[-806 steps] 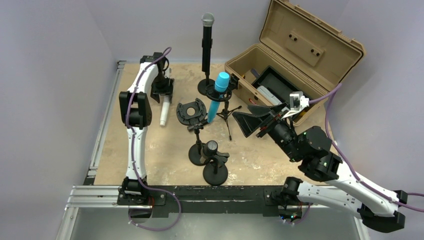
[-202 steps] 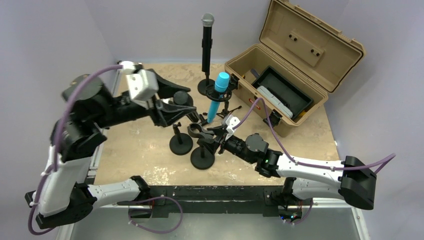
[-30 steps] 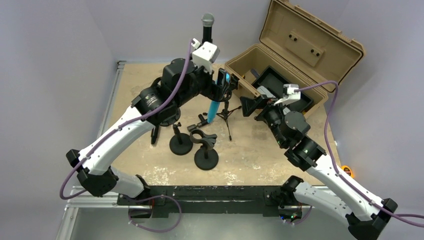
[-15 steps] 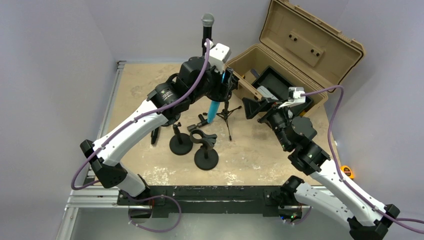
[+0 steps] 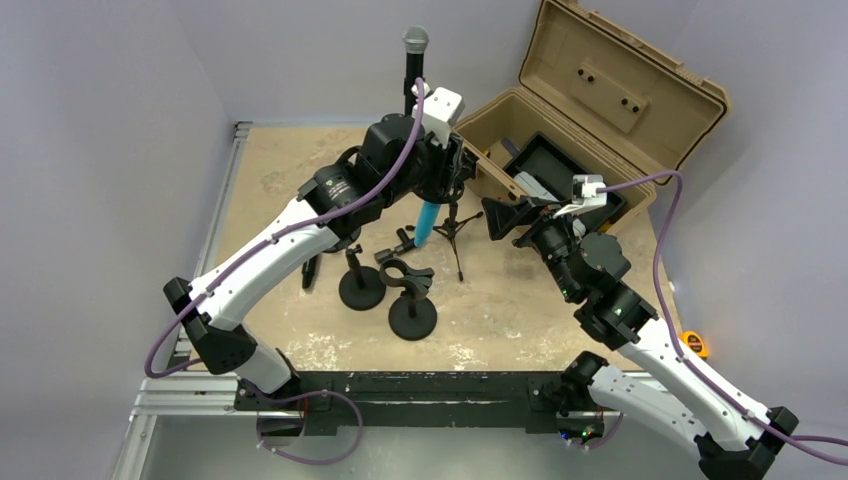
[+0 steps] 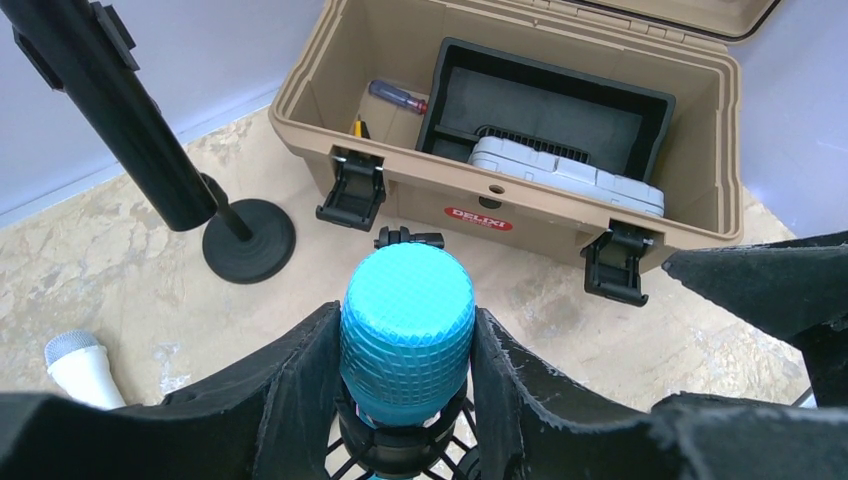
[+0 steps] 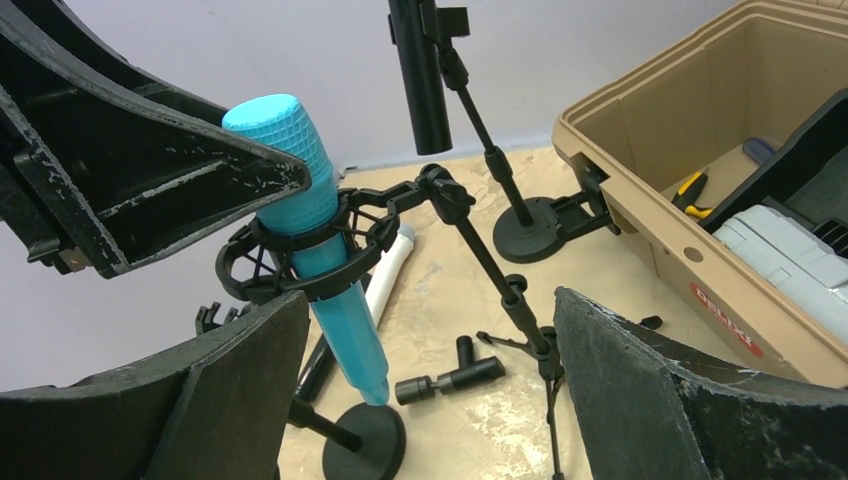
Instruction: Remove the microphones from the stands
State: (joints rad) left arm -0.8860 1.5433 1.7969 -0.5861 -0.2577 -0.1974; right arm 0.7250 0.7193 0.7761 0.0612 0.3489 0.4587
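Blue mic [image 6: 407, 300] seated in shock mount [image 7: 375, 225] on tripod stand [image 7: 490, 262], nr far edge, abt mid-table. Flanked close at head by L gripper [image 6: 405, 340] fingers [image 6: 290, 400]; can't tell if pinching. R gripper [image 7: 430, 400] spread wide beside stand, touching nothing.

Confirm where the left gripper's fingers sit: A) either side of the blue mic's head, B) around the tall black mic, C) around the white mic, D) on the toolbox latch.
A: the left wrist view shows the left gripper straddling the blue mic, seated in its shock mount.
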